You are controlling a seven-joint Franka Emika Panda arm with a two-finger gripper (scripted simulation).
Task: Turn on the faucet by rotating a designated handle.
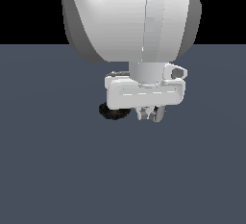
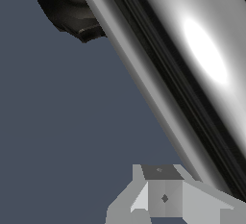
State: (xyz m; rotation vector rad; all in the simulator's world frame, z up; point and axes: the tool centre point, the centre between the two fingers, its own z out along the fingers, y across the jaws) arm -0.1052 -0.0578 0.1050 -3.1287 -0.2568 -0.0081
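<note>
The faucet shows its round black ribbed base (image 1: 113, 111) on the floor, just below the white hand on the exterior view's left. In the wrist view the same base (image 2: 65, 6) is a dark lump in a corner. The handle (image 2: 192, 74), a smooth silver-grey bar, crosses the wrist view diagonally and very close. In the exterior view only its grey end (image 1: 160, 114) peeks out beside the fingers. My gripper (image 1: 145, 115) points straight down with its fingertips together, nothing between them. Its tips (image 2: 163, 196) sit right beside the bar, touching or nearly so.
A flat dark blue-grey floor (image 1: 57, 170) spreads all around the faucet. The bulky white arm (image 1: 129, 16) fills the upper part of the exterior view and hides the faucet's stem.
</note>
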